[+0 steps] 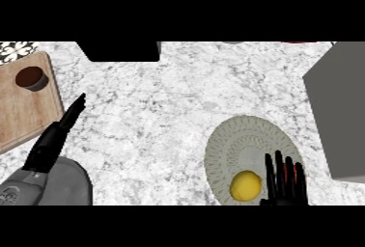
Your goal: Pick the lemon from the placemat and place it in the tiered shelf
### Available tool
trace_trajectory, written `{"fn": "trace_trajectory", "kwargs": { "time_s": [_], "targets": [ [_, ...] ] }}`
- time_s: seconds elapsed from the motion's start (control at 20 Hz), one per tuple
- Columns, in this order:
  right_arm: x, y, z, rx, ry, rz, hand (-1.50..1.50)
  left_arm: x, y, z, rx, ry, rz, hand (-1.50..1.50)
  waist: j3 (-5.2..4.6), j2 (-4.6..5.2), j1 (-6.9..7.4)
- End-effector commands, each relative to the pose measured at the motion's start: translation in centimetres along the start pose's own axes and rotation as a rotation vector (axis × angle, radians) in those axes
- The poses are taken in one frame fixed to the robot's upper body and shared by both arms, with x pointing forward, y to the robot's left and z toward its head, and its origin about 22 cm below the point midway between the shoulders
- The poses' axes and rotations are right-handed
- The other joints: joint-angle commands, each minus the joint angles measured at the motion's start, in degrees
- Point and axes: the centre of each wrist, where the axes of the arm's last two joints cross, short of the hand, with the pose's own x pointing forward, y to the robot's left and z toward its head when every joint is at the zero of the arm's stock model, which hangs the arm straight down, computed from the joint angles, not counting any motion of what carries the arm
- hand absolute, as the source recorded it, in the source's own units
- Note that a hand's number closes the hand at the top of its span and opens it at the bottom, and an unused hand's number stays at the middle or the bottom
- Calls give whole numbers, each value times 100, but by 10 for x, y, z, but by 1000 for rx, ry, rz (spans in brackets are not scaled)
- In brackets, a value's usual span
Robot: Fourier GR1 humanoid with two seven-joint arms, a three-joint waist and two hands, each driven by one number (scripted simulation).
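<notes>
Lemon (245, 185), yellow and round, sits on the lower part of an oval grey patterned placemat (239, 137) on the marble counter (164, 116). Just to its right, the right hand (285, 185) stands with fingers straight and spread, holding nothing and not touching the fruit. A grey tiered shelf (341, 111) rises at the right edge. Far left, the left hand (55, 137) stretches open beside a wooden board (21, 113) carrying a dark cup (32, 78).

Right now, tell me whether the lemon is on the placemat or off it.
On it. The lemon lies on the round placemat, near its lower edge, beside the right hand, whose straight fingers hold nothing.
</notes>
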Motion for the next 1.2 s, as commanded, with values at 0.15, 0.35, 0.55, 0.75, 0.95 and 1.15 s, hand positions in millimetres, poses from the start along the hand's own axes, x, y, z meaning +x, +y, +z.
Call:
{"fn": "trace_trajectory", "kwargs": {
  "time_s": [0.15,0.35,0.55,0.75,0.95,1.15],
  "targets": [
    [52,-19,-4,-2,46,61,-150,-16,6,12,-8,-5,-7,0,23,-8,32],
    [42,9,10,-33,19,64,-150,-5,2,-2,-6,-6,14,0,26,-9,17],
    [57,16,-1,-85,13,74,-150,-5,-18,2,-3,0,14,0,27,-9,31],
    [44,25,-20,-104,28,79,-150,-10,4,10,-8,0,2,0,27,-8,41],
    [41,32,-40,-87,24,72,-150,-4,6,5,-5,0,5,0,27,-6,46],
    [52,48,-17,-70,25,80,-150,4,5,-15,3,6,10,0,28,-2,30]
  ]
}}
